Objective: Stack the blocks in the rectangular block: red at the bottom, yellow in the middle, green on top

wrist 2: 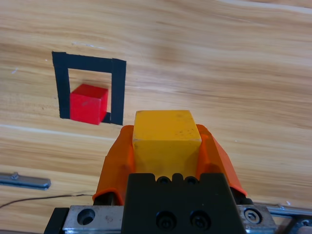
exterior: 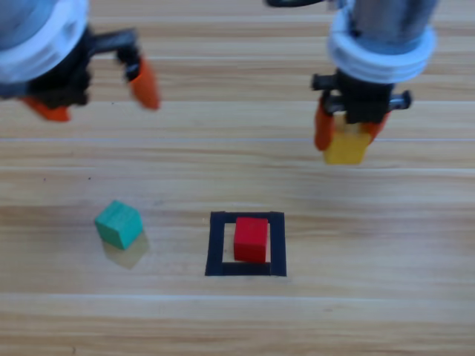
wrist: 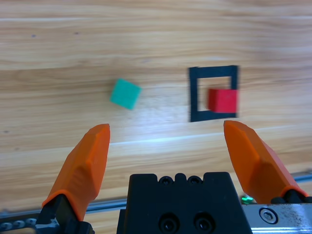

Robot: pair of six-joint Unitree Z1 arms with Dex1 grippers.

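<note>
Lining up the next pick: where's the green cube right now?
In the high view the green cube sits on the table left of the black tape square holding the red cube, below the open left gripper.

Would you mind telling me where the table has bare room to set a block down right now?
Bare wood lies right of the tape square, below the right gripper holding the yellow cube, and between the square and the green cube. It is also bare along the near edge. Crowded: inside the square, where the red cube sits. The left gripper hangs open, upper left.

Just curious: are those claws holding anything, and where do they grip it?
The right gripper clamps the yellow cube by two opposite sides. The left gripper is open, holding nothing.
</note>
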